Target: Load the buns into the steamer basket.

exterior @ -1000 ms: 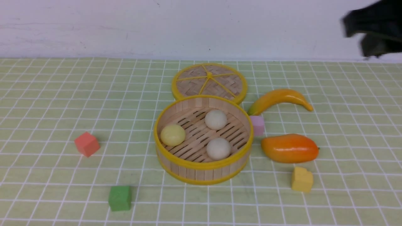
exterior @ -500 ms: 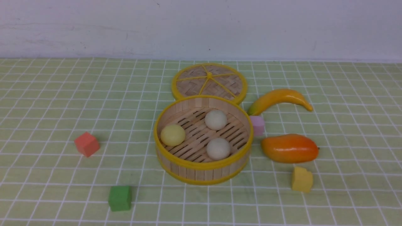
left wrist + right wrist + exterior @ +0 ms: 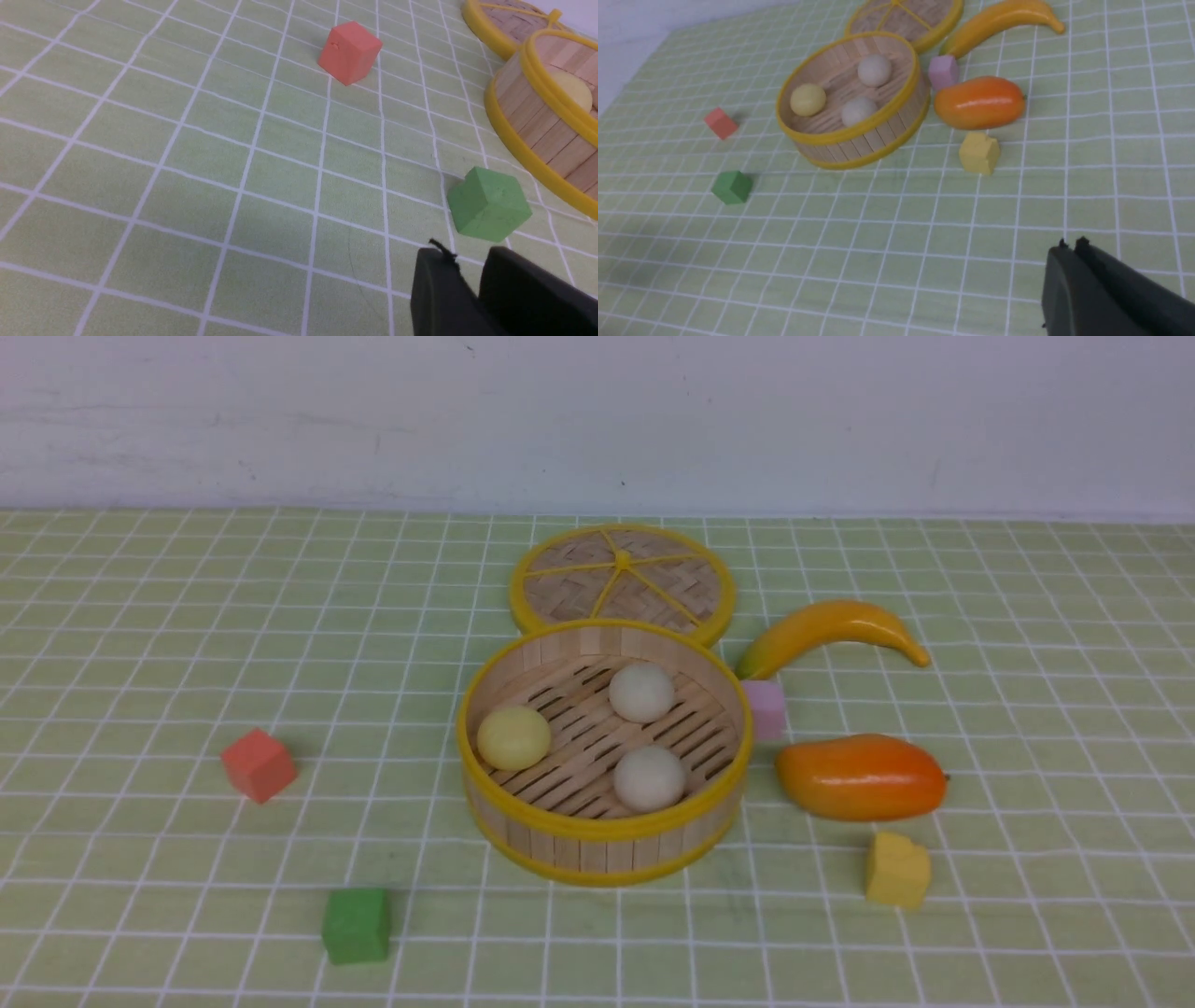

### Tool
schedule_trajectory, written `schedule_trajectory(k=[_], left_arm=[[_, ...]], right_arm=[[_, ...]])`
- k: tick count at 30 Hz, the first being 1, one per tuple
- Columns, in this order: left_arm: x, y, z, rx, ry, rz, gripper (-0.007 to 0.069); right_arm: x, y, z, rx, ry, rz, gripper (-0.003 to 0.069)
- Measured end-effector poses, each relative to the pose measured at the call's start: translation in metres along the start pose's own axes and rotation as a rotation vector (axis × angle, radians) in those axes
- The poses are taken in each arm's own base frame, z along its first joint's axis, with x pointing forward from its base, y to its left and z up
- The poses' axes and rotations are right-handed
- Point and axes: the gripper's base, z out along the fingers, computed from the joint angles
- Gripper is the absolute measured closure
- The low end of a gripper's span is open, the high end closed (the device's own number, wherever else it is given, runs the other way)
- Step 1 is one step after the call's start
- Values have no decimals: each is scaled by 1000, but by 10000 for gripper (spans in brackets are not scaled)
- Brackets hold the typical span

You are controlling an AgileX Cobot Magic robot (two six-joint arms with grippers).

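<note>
All three buns (image 3: 641, 692) are sitting inside the steamer basket (image 3: 605, 845); right gripper (image 3: 1070, 244) is hanging pinched together over bare cloth, left gripper (image 3: 467, 261) apparently slightly parted, both empty.

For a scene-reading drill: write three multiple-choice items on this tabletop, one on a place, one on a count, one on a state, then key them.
1. The pink cube sits:
A. against the steamer basket, robot's right side
B. inside the basket
C. beside the green cube

2. Buns in the basket:
A. one
B. two
C. three

3. The lid is:
A. on the basket
B. flat on the cloth behind the basket
C. held by a hand

Key: 1 A, the cube touches the basket's wall there; 2 C, one yellow and two beige lie on the slats; 3 B, the basket is uncovered.
</note>
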Motion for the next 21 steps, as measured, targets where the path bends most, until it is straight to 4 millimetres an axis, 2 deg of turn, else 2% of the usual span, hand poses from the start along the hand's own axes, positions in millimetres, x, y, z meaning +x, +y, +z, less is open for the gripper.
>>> schedule_trajectory(k=[4, 8, 10, 11, 12, 13, 14, 17, 19, 21], left_arm=[[0, 0, 0, 0, 0, 0, 480], [0, 0, 0, 0, 0, 0, 478], [0, 0, 0, 0, 0, 0, 476], [0, 0, 0, 0, 0, 0, 475], [0, 0, 0, 0, 0, 0, 473], [0, 0, 0, 0, 0, 0, 473], [0, 0, 0, 0, 0, 0, 470], [0, 0, 0, 0, 0, 0, 470], [0, 0, 0, 0, 0, 0, 468], [0, 0, 0, 0, 0, 0, 463]], right_arm=[[9, 2, -6, 92, -66, 12, 668], [12, 14, 12, 215, -167, -92, 664], [14, 17, 30, 286, -217, -174, 662], [13, 17, 31, 289, -233, -181, 661], [15, 14, 47, 340, -266, -212, 660], [16, 14, 49, 346, -268, -213, 659], [22, 6, 66, 385, -280, -207, 659], [40, -13, 99, 442, -303, -175, 658], [52, -24, 113, 458, -300, -171, 657], [79, -42, 137, 469, -275, -162, 655]])
